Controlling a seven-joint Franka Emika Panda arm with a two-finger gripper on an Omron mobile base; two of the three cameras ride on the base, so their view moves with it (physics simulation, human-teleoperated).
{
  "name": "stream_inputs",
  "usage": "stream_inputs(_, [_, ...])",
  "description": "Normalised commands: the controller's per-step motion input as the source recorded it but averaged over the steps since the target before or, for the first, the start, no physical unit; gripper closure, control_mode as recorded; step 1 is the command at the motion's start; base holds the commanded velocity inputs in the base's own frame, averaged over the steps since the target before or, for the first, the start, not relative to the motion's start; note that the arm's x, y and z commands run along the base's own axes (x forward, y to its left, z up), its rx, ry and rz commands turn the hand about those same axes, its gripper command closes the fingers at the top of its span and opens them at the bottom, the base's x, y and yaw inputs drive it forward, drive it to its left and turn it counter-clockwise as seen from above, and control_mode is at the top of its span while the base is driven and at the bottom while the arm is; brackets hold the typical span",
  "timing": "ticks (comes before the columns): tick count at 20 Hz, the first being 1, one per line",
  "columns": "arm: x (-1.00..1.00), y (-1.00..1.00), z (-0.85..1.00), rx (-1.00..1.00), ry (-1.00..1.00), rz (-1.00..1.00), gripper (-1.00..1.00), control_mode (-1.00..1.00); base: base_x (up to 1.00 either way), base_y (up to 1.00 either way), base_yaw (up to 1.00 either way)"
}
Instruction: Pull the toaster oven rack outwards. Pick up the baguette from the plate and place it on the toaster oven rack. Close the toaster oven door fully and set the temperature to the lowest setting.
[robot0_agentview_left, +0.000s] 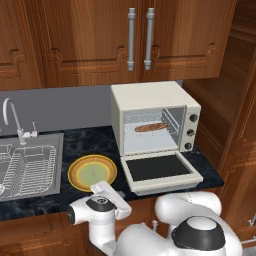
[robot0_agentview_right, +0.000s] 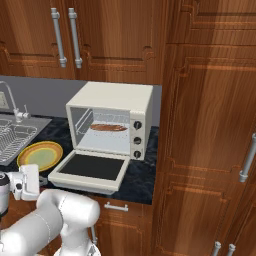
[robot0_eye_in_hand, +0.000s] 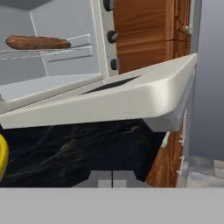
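The cream toaster oven (robot0_agentview_left: 150, 97) (robot0_agentview_right: 117, 97) stands on the dark counter with its door (robot0_agentview_left: 160, 170) (robot0_agentview_right: 92, 167) (robot0_eye_in_hand: 122, 98) folded down flat. Inside, the brown baguette (robot0_agentview_left: 151, 127) (robot0_agentview_right: 108, 127) (robot0_eye_in_hand: 37, 42) lies on the wire rack (robot0_agentview_left: 165, 134) (robot0_agentview_right: 95, 132) (robot0_eye_in_hand: 65, 52). The yellow-rimmed plate (robot0_agentview_left: 75, 172) (robot0_agentview_right: 27, 152) is bare, left of the door. My gripper (robot0_agentview_left: 106, 188) (robot0_agentview_right: 31, 181) (robot0_eye_in_hand: 112, 179) is shut on nothing, low at the counter's front edge, beside the plate and below the door's front lip. Three knobs (robot0_agentview_left: 190, 132) (robot0_agentview_right: 136, 140) run down the oven's right panel.
A sink with a wire dish basket (robot0_agentview_left: 27, 170) and a faucet (robot0_agentview_left: 12, 120) lies to the left. Wooden cabinets (robot0_agentview_left: 140, 35) hang above the oven. A tall wooden cabinet wall (robot0_agentview_right: 210, 125) stands close on the oven's right.
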Motion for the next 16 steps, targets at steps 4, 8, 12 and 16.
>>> stream_inputs(4, [0.05,-0.06,-0.03,0.00,-0.01,-0.13,1.00,-1.00,0.00,0.00,0.00])
stream_inputs(8, [0.01,-0.10,-0.04,0.00,0.00,-0.09,1.00,-1.00,0.00,0.00,0.00])
stream_inputs(12, [-0.06,-0.08,0.00,0.01,-0.01,-0.08,1.00,-1.00,0.00,0.00,0.00])
stream_inputs(16, [-0.12,-0.10,0.10,0.04,-0.03,-0.08,1.00,-1.00,0.00,0.00,0.00])
